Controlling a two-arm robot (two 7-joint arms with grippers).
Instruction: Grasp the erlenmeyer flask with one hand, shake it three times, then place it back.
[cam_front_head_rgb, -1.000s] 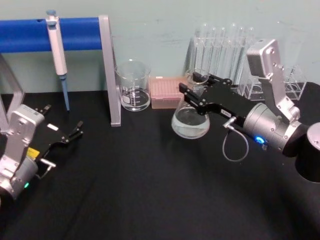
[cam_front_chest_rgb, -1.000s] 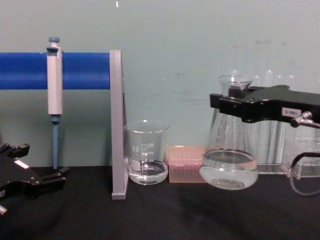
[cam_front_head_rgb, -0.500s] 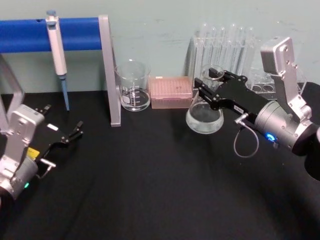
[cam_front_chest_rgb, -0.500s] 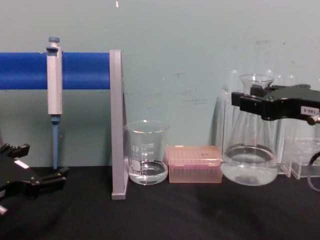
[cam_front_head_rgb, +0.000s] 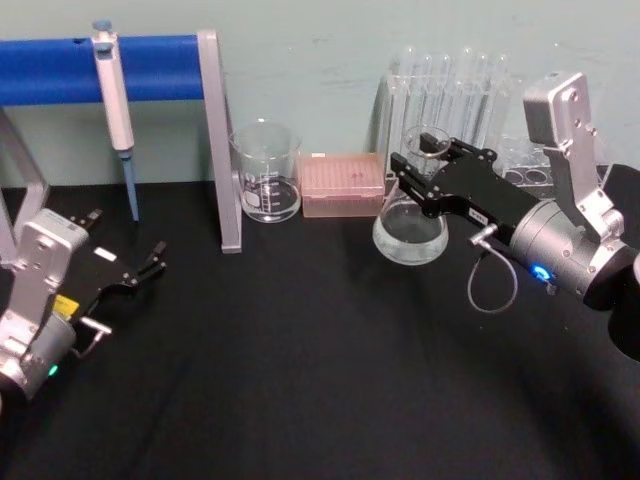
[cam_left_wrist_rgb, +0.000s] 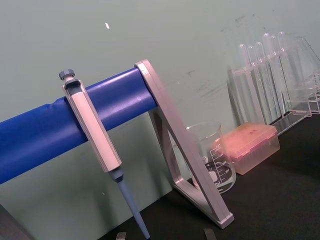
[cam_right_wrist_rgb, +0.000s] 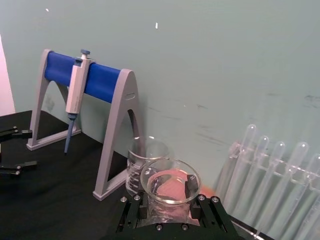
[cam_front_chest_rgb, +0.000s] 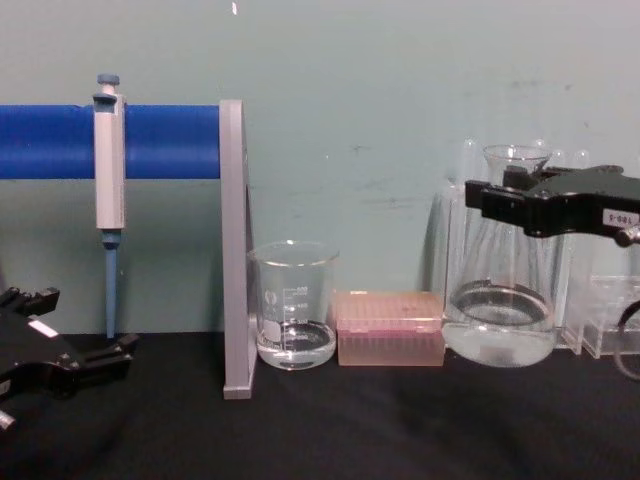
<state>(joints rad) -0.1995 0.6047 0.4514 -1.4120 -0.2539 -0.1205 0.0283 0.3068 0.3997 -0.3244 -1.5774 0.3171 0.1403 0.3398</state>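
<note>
Black cloth covers the table (cam_front_head_rgb: 300, 380), with a wide bare stretch in front and between the two arms. The back edge is crowded and runs along a pale green wall (cam_front_chest_rgb: 380, 90). The clear glass flask (cam_front_head_rgb: 410, 232) is at the back right, cone-shaped with a wide round base and a narrow flared neck, and it holds a shallow layer of clear liquid. The right gripper (cam_front_head_rgb: 425, 160) is flat, black and matte with a small white label, and its two fingers are closed on the flask neck just below the rim. In the right wrist view the rim (cam_right_wrist_rgb: 170, 181) sits between the black pads. In the chest view the flask (cam_front_chest_rgb: 500, 320) is upright with its base low by the cloth, but I cannot tell if it is touching. A clear plastic rack of tall thin tubes (cam_front_head_rgb: 450, 85) is close behind the flask. A pink ribbed box (cam_front_head_rgb: 343, 185) is just beside it on its left. Next along is a straight-walled glass beaker (cam_front_head_rgb: 265, 180) with printed marks and a little liquid. A stand with a grey metal leg (cam_front_head_rgb: 220, 140) and a round blue bar carries a hanging grey pipette (cam_front_head_rgb: 112, 90). The left gripper (cam_front_head_rgb: 125, 240) rests low at the left edge of the table, fingers spread apart and holding nothing, well apart from the glassware. The room to the flask's front is free.
</note>
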